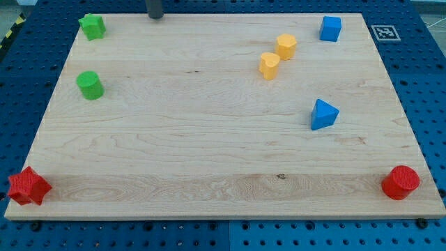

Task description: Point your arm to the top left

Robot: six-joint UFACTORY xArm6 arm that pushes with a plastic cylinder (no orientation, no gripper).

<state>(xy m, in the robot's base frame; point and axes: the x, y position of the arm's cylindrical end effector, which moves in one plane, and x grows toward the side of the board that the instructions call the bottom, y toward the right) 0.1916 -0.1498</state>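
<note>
My tip (155,17) shows at the view's top edge, left of centre, resting at the far rim of the wooden board (209,139). A green star block (92,26) lies to its left in the top left corner, apart from the tip. A green cylinder (89,85) sits below the star near the left edge. Two yellow blocks (286,46) (269,65) lie close together right of centre. A blue cube (330,28) is in the top right corner and a blue triangular block (323,114) lies at mid right.
A red star block (28,187) sits at the bottom left corner and a red cylinder (400,183) at the bottom right corner. A blue perforated table (21,97) surrounds the board. A marker tag (384,32) lies beyond the top right corner.
</note>
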